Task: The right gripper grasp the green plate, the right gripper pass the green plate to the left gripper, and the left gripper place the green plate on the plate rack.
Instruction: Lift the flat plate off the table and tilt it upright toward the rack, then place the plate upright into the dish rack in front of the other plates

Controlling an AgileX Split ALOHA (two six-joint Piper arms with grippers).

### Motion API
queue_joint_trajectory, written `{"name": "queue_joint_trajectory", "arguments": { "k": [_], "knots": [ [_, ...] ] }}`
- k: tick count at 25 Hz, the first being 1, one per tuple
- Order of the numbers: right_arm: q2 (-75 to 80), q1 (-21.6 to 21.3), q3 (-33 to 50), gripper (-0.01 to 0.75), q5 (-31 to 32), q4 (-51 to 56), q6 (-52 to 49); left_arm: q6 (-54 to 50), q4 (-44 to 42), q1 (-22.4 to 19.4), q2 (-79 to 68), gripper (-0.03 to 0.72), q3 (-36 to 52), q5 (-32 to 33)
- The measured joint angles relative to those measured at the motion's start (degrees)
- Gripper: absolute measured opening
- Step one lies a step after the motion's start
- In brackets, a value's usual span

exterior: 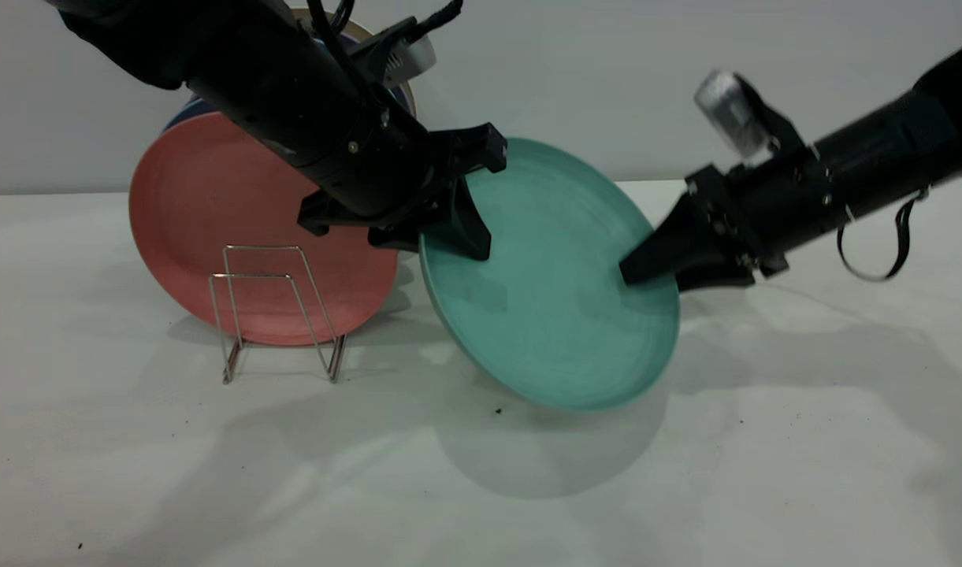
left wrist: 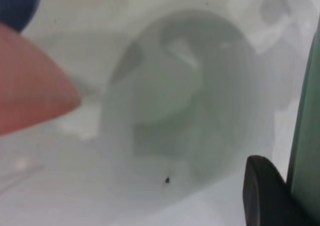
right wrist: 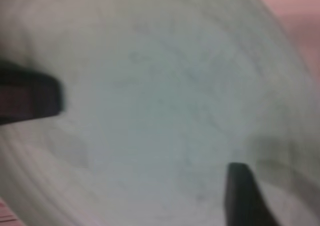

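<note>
The green plate (exterior: pixel 551 276) hangs tilted above the table, held at two opposite rims. My left gripper (exterior: pixel 469 242) is shut on its left rim, and one of its fingers (left wrist: pixel 265 196) lies against the plate's edge (left wrist: pixel 306 136). My right gripper (exterior: pixel 637 272) is shut on the right rim, and one of its fingers (right wrist: pixel 242 196) rests on the plate's face (right wrist: pixel 150 110). The plate rack (exterior: pixel 276 315) stands on the table to the left of the plate and lower than it.
A salmon-pink plate (exterior: pixel 236 220) stands upright in the rack, and it also shows in the left wrist view (left wrist: pixel 30 80). Dark blue plates (exterior: pixel 187 113) stand behind it. The white table (exterior: pixel 481 488) extends toward the front, with the green plate's shadow on it.
</note>
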State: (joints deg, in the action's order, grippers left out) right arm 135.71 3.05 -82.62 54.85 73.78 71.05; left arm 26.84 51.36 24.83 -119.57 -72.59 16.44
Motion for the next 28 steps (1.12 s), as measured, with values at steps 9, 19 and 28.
{"name": "queue_joint_trajectory", "arguments": {
  "k": [9, 19, 28],
  "knots": [
    [-15.11, -4.99, 0.0, 0.711, 0.76, 0.95, -1.22, 9.08, -2.59, -0.35, 3.0, 0.129, -0.21, 2.02],
    [-32.93, -7.32, 1.15, 0.428, 13.0, -16.53, -16.81, 36.82, -14.23, -11.96, 21.9, 0.129, -0.21, 18.84],
    [-49.14, -5.78, 13.99, 0.357, 13.9, -26.94, -25.23, 68.85, -15.16, -22.59, 28.41, 0.129, -0.16, 21.35]
  ]
}}
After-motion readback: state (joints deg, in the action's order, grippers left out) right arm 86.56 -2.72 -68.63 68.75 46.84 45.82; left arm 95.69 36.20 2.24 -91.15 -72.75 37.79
